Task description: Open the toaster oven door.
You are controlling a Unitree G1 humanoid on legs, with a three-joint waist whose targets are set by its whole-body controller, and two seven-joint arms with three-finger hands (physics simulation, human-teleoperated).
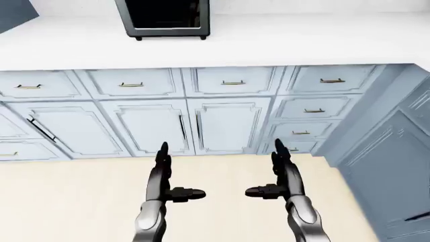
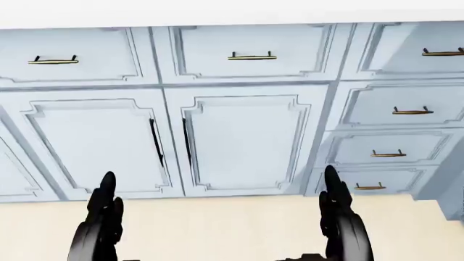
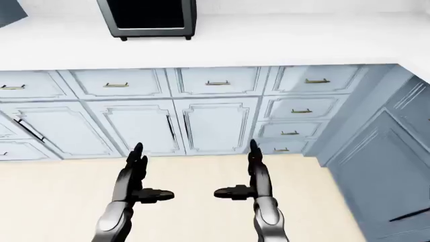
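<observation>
The toaster oven is a dark grey box with a black glass door. It stands on the white counter at the top of the left-eye view, left of centre, cut off by the top edge; its door looks shut. It also shows in the right-eye view. My left hand and right hand are held low over the floor, far below the oven, fingers spread open and empty. The head view shows only the fingertips of the left hand and right hand.
Pale blue cabinet doors with black handles and drawers with brass handles run under the counter. A tall blue cabinet side stands at the right. A beige floor lies between me and the cabinets.
</observation>
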